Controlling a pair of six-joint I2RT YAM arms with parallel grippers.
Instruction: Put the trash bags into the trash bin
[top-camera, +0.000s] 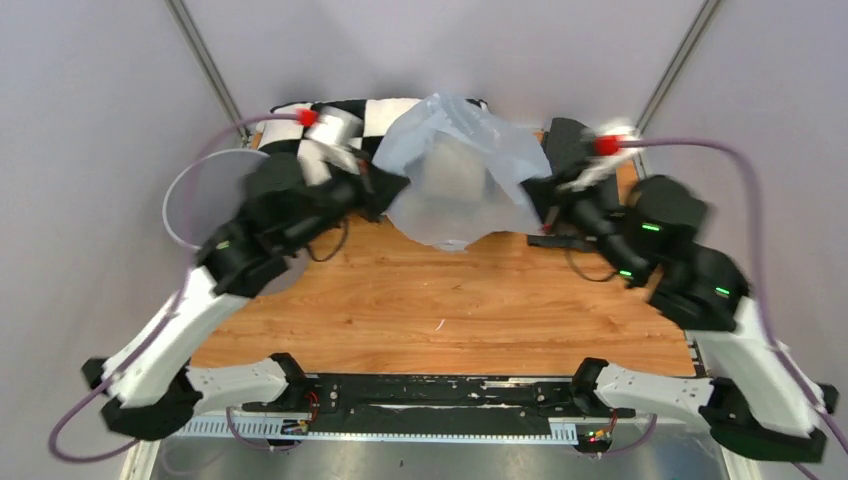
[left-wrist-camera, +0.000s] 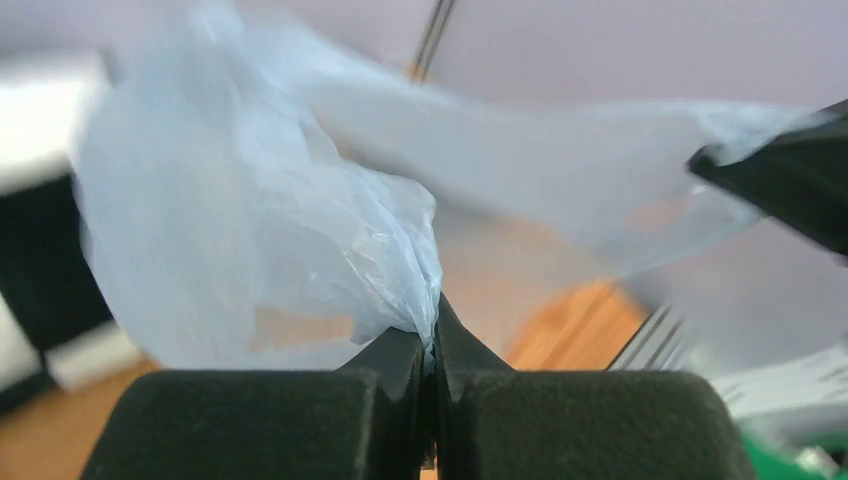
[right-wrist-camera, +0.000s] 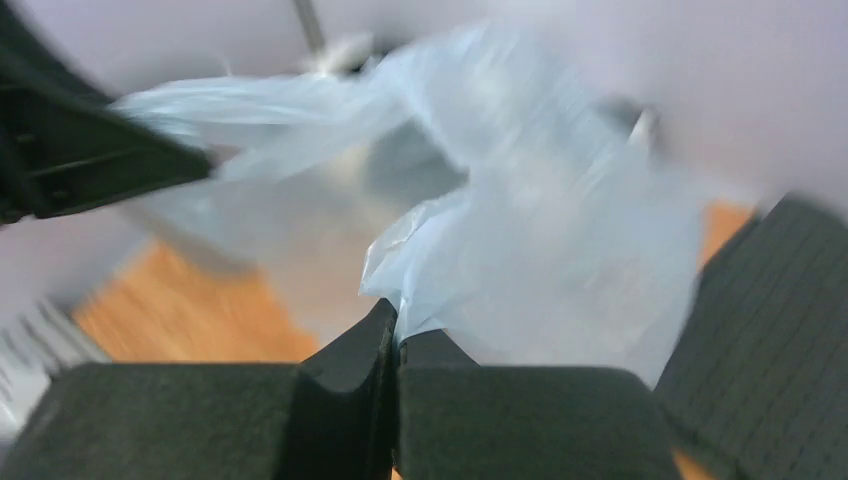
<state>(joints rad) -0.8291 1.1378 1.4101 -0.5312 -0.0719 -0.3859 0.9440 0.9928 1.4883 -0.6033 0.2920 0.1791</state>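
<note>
Plastic bag (top-camera: 455, 175), checkered pillow (top-camera: 380, 112) behind

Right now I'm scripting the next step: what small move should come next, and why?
Probably lower both claws together, kept shut. The left claw and right claw each pinch the trash bag, spread between them, and the trash bin stands off to the left.
</note>
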